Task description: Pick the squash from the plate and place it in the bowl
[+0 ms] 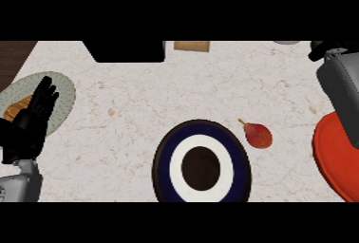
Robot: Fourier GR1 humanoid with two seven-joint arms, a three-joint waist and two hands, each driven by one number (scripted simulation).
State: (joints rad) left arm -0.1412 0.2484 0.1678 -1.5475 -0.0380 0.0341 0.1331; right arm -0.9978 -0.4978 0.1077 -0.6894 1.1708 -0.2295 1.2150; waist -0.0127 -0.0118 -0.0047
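plate (67, 95): pale green, ribbed rim, cut off at the left edge
squash (15, 113): orange, on that plate, mostly hidden
left hand (33, 121): black, fingers kept straight, held over the plate
counter (140, 95): pale speckled stone, lots left bare mid-frame
bowl (201, 163): round, navy and white rings, dark middle, lower centre
fruit (258, 135): red, smooth, just beside the bowl's right rim
right hand (324, 50): glimpsed upper right, open or closed can't be told
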